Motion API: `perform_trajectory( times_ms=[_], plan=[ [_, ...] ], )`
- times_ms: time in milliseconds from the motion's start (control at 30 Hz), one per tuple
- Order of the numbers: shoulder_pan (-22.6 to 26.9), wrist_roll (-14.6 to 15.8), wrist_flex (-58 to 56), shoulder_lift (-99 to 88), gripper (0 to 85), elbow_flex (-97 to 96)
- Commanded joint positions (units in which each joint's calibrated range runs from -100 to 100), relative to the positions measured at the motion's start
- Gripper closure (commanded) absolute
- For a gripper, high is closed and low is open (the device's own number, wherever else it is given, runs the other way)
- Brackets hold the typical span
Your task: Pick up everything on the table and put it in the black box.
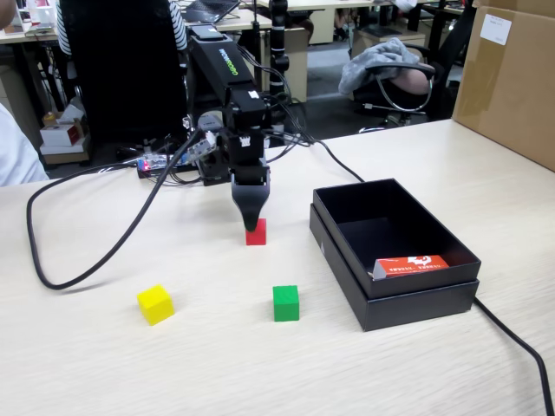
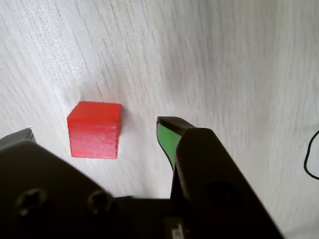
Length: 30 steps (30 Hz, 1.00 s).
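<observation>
A red cube (image 1: 256, 234) (image 2: 94, 130) rests on the pale wood table (image 1: 260, 373). My gripper (image 1: 252, 222) (image 2: 97, 127) points down right over it and is open. In the wrist view the cube lies between the two jaws with a gap on each side. The right fingertip (image 2: 168, 130) has a green pad. A yellow cube (image 1: 155, 304) sits front left and a green cube (image 1: 285, 303) front centre, both apart from the gripper. The black box (image 1: 416, 299) stands open to the right of the cubes.
A flat orange-red carton (image 1: 412, 264) lies inside the box at its near end. A big brown cardboard carton (image 1: 512, 78) stands at the back right. A black cable (image 1: 87, 269) loops across the table's left, and another cable (image 1: 520, 347) runs off past the box.
</observation>
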Motion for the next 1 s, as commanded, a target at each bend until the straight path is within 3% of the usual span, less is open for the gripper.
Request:
perform_trajectory(
  times_ms=[0, 600, 967],
  plan=[
    [0.34, 0.39, -0.75, 0.97, 37.6, 4.45],
    [0.63, 0.49, 0.45, 12.44, 38.0, 9.17],
    [0.73, -0.15, 2.01, 16.00, 47.7, 9.71]
  ],
)
